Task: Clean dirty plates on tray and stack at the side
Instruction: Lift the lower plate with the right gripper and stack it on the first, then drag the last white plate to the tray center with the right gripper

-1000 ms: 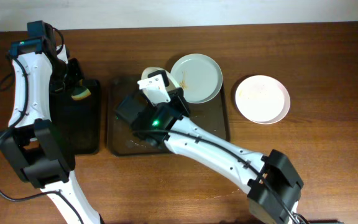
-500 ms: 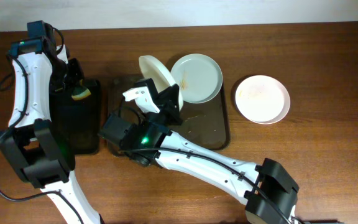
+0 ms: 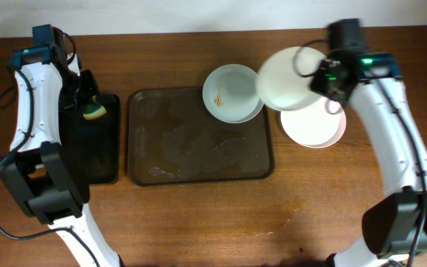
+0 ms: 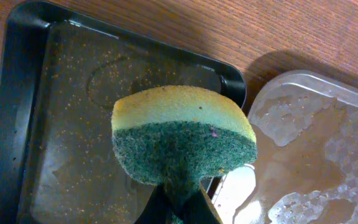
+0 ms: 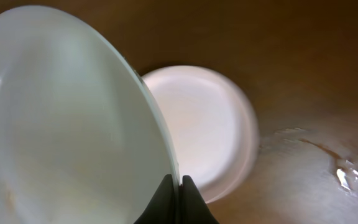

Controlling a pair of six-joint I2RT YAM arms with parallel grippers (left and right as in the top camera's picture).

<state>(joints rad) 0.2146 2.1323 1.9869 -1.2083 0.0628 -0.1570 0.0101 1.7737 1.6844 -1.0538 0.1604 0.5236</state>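
Currently in hand: stacking. A plate is in the air, heading for the pile at the side.
Right tool (image 3: 323, 77): clamped on the rim of the held plate (image 3: 288, 78); the wrist view shows the rim pinched between the fingertips, with the plate tilted steeply.
Held plate: off the tray (image 3: 199, 141), at about 2 o'clock from it, partly overlapping the side plate (image 3: 319, 132) as seen from above and not touching it.
Side plate: flat on the worktop (image 3: 199, 222), at 3 o'clock from the tray, just beyond its rim.
Third plate (image 3: 230, 93): at the tray's 1 o'clock corner, overhanging the rim, with a small orange-brown smear showing. It likely needs wiping.
Left tool (image 4: 182, 202): closed on a sponge (image 4: 182, 140), hanging over the black tray (image 4: 67, 124) at 9 o'clock from the brown one.
Next move: level the held plate, shift it toward 4 o'clock until it centres over the side plate, lower it until the rims nest, then let go.
Care: a tilted release could make the plate slide off the stack.
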